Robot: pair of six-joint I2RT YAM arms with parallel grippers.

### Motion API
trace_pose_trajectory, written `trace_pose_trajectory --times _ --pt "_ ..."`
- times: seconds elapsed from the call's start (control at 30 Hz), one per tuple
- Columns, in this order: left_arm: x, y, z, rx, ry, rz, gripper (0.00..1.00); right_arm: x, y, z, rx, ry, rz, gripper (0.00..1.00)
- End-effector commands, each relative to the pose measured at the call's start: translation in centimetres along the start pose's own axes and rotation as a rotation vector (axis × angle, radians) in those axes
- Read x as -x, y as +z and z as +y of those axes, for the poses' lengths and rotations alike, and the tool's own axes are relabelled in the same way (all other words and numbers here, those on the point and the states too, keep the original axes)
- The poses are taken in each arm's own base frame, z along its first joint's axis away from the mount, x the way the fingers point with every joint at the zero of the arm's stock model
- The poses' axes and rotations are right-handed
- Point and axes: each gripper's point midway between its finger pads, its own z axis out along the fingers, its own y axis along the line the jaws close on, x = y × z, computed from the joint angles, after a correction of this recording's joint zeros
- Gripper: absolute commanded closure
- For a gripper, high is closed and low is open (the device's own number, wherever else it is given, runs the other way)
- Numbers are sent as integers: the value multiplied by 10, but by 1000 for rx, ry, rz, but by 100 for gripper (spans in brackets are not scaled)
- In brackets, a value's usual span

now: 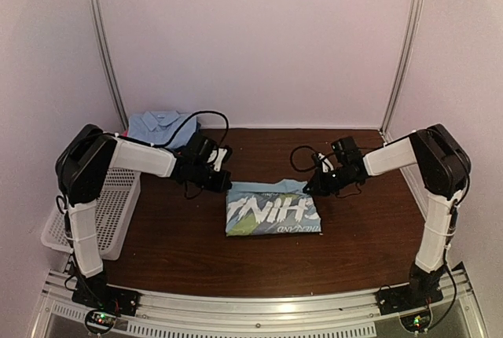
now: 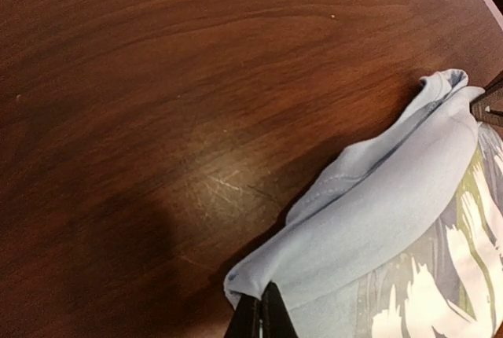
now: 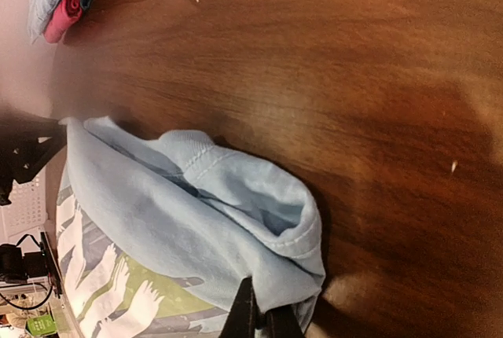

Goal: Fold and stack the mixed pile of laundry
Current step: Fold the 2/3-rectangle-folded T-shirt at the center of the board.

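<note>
Printed light blue shirt (image 1: 271,214) central on the tabletop (image 1: 361,236), left end effector (image 1: 224,185) pinching its far left corner, right end effector (image 1: 311,189) pinching its far right corner

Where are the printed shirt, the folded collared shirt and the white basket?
printed shirt (image 1: 271,216): top view, on its white lettering.
folded collared shirt (image 1: 157,127): top view, on its light blue front below the collar.
white basket (image 1: 120,201): top view, on its bare perforated floor.

Light blue shirt (image 1: 273,211) with white-and-green print
</note>
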Motion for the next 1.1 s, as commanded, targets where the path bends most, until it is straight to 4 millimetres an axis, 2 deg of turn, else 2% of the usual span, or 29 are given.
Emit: trace_pose_trajectory --times 0.0,0.1,0.2,0.33,0.47,0.63,0.8,0.93,1.07 --pt "14 11 0 -21 16 -39 100 3 8 -7 14 -4 -15 100" --pt "13 8 -1 -28 11 -49 100 9 -4 4 29 -17 -39 100" --pt "16 -4 -4 -32 16 -63 100 12 -23 23 47 -39 -59 100" --pt "19 -27 -8 -31 18 -84 100 4 -49 53 79 -64 -73 100" --pt "17 -52 -15 -49 0 -109 100 -8 -56 72 103 -83 -60 100" --pt "8 -57 -8 -15 -12 -92 100 -2 -43 64 70 -99 -47 100" --pt "19 -40 -4 7 11 -87 100 17 -24 44 39 -83 -57 100" --pt "30 -27 -3 3 26 -102 100 27 -27 36 40 -67 -79 100" --pt "35 -23 -4 -1 35 -107 100 27 -34 39 44 -72 -80 100"
